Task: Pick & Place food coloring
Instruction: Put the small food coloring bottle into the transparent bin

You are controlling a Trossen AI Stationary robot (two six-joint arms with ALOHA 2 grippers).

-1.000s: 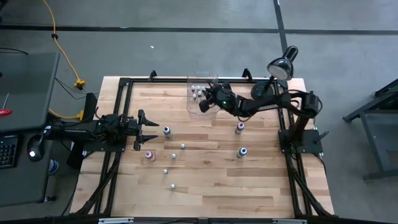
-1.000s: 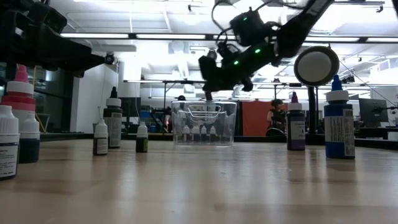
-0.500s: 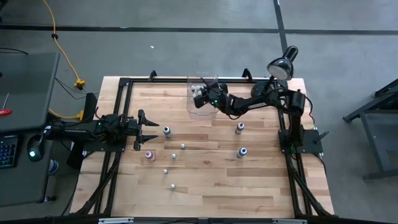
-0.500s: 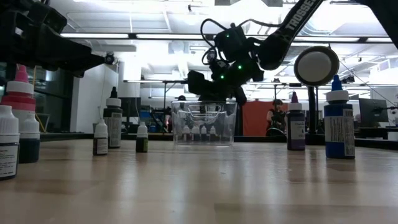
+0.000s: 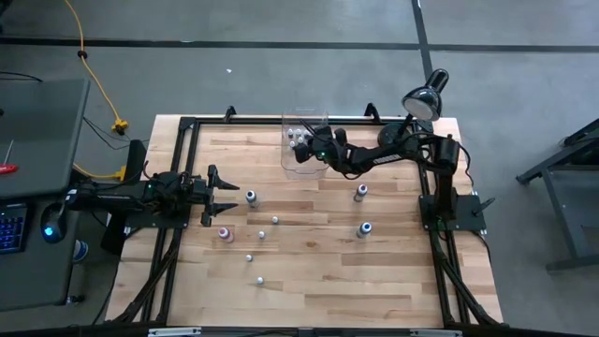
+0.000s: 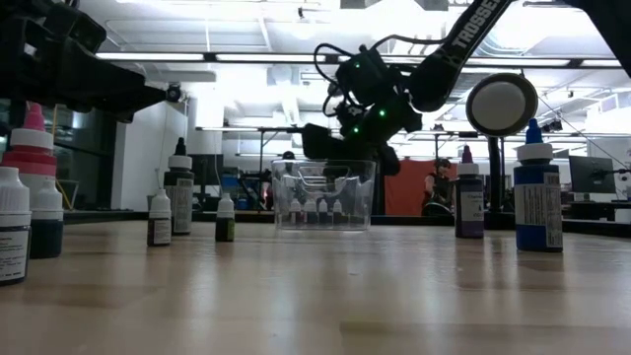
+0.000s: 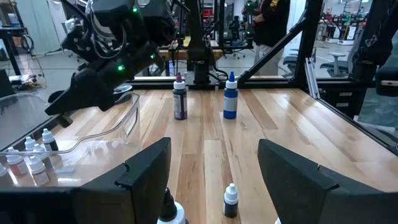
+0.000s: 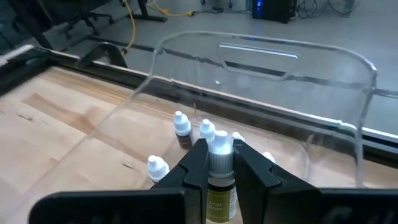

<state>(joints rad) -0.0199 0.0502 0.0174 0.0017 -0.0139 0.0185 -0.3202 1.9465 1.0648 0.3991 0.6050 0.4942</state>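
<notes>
Over the desk's (image 5: 318, 281) far edge, seen from the high view, the right gripper (image 5: 301, 146) sits above the clear bin (image 5: 292, 167), which stands near the middle of that far edge; several small food coloring bottles (image 5: 296, 137) show inside the bin. Left gripper (image 5: 227, 197) waits near the left edge w/ fingers spread, nothing between them, a loose bottle (image 5: 251, 197) just beside its tips. More loose bottles scattered mid-desk: a pink one (image 5: 224, 232) toward the left, a purple one (image 5: 360, 193) and a blue one (image 5: 365, 228) toward the right. Low view: right gripper (image 6: 335, 148) hangs just above the bin's (image 6: 323, 195) rim, a row of little bottles (image 6: 317, 209) on the bin floor below it; larger-looking bottles stand at both sides, incl. a blue one (image 6: 536, 187) at the right edge. Left wrist view: left arm's own fingers (image 7: 146, 171) wide apart, empty; the other arm's gripper (image 7: 68, 102) is over the bin (image 7: 99, 134), bottles (image 7: 28, 163) inside. Right wrist view: right gripper (image 8: 219, 158) clenched on a white-capped bottle (image 8: 219, 180), held upright between the fingers (image 8: 193, 168), directly above the bin's (image 8: 348, 93) interior, w/ other bottles (image 8: 181, 127) standing on the bin floor just beyond it.
</notes>
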